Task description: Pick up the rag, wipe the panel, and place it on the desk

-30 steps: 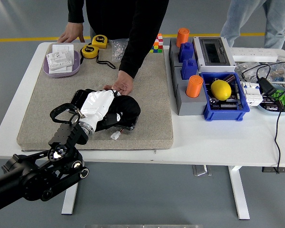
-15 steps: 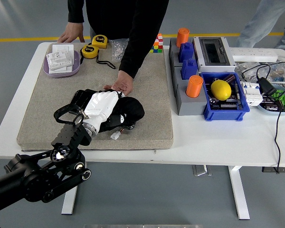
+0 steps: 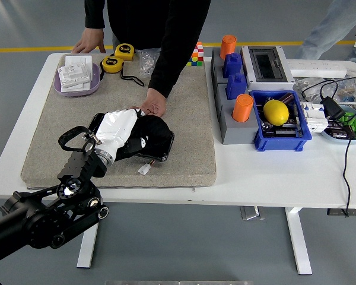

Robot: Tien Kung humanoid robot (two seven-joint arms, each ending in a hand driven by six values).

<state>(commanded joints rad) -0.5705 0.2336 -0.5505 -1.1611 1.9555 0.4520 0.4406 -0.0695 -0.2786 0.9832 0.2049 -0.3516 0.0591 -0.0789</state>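
A black rag (image 3: 149, 134) lies bunched on a dark flat panel (image 3: 161, 156) on the beige mat (image 3: 187, 101). My left hand (image 3: 130, 135), with a white cover on its back, comes in from the lower left and rests on the rag, fingers curled into it and pressing it on the panel. A person's hand (image 3: 153, 107) rests on the panel's far edge. Most of the panel is hidden under the rag and my hand.
A small white connector (image 3: 144, 170) lies on the mat just in front of the panel. A purple tray (image 3: 77, 85) and yellow tape measures (image 3: 115, 61) stand at the back left. Grey and blue boxes with orange cylinders (image 3: 243, 107) and a blue bin holding a lemon (image 3: 276, 112) stand right of the mat.
My left hand slid the rag to the right over the panel, then back to the left. The person's hand stayed at the panel's far edge.
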